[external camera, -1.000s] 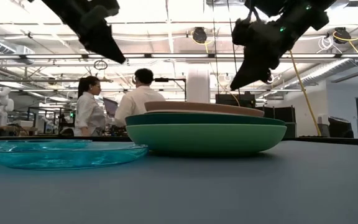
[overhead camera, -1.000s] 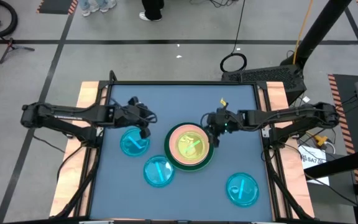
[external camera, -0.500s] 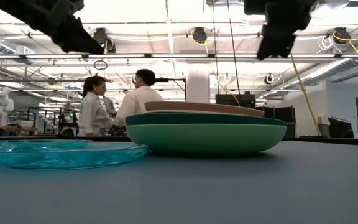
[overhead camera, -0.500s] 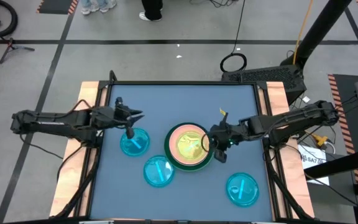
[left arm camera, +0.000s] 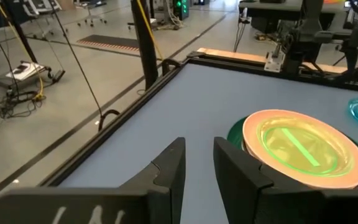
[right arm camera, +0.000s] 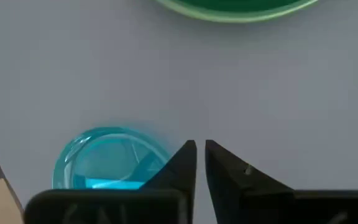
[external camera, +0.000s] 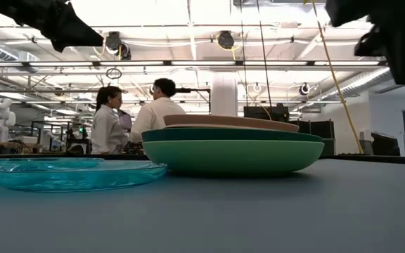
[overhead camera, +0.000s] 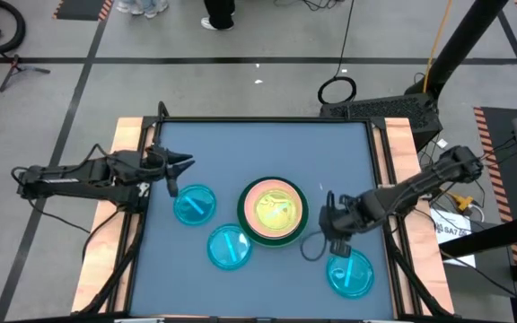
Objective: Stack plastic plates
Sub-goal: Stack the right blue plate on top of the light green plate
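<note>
A stack of plastic plates (overhead camera: 272, 212) stands at mid table: a lime plate on top, a pink one under it, green ones at the bottom (external camera: 230, 151). Three cyan plates lie flat and apart on the table, at the left (overhead camera: 194, 204), the near middle (overhead camera: 230, 247) and the near right (overhead camera: 350, 273). My left gripper (overhead camera: 182, 163) hangs open and empty at the left, beyond the left cyan plate; its wrist view looks toward the stack (left arm camera: 303, 149). My right gripper (right arm camera: 201, 152) points down, slightly open and empty, between the stack and the near-right cyan plate (right arm camera: 107, 158).
Bare blue table lies along the far side (overhead camera: 258, 148) and at the near right. Wooden rails (overhead camera: 133, 135) run down both table sides. Two people (external camera: 136, 116) stand in the room beyond the table's far edge.
My left gripper has drawn back toward the table's left edge, away from the stack. My right gripper has left the stack's right side, gone toward the near edge and the near-right cyan plate, and tipped to point down. No plate has moved.
</note>
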You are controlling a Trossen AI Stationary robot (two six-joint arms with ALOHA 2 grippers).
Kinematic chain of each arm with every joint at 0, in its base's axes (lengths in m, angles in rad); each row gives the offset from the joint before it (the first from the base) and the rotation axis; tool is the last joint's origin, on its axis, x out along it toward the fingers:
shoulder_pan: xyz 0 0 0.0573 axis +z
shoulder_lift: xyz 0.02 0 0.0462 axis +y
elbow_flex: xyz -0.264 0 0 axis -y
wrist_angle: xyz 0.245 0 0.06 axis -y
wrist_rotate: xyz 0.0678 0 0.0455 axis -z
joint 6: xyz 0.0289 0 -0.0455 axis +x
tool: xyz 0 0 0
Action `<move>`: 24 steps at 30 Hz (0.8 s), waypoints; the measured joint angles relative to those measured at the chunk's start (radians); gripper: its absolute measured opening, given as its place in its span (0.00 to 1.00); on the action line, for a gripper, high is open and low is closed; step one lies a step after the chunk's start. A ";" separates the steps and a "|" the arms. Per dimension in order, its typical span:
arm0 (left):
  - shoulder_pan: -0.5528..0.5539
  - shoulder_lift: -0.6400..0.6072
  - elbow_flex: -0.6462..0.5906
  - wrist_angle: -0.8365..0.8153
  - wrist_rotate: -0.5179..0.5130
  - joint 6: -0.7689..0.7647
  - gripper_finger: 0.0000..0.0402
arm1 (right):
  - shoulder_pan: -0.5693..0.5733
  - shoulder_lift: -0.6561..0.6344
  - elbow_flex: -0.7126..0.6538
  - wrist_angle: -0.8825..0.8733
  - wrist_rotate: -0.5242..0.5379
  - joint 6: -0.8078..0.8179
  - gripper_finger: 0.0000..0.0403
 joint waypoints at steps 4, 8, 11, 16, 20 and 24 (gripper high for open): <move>-0.001 0.000 0.000 -0.006 0.000 -0.002 0.23 | 0.060 0.028 0.000 0.003 0.049 0.035 0.20; -0.001 0.000 0.000 -0.006 0.000 -0.001 0.23 | 0.109 0.062 -0.025 0.008 0.047 0.082 0.33; -0.001 0.000 0.000 -0.006 0.000 0.001 0.23 | 0.142 0.083 -0.073 0.020 -0.011 0.124 0.38; -0.001 0.001 0.000 -0.005 0.000 0.002 0.23 | 0.194 0.086 -0.175 0.092 -0.063 0.173 0.40; -0.001 0.001 0.000 -0.005 0.000 0.002 0.23 | 0.223 0.085 -0.248 0.139 -0.092 0.210 0.39; -0.001 0.001 0.000 -0.005 0.000 0.002 0.23 | 0.241 0.086 -0.302 0.191 -0.115 0.238 0.38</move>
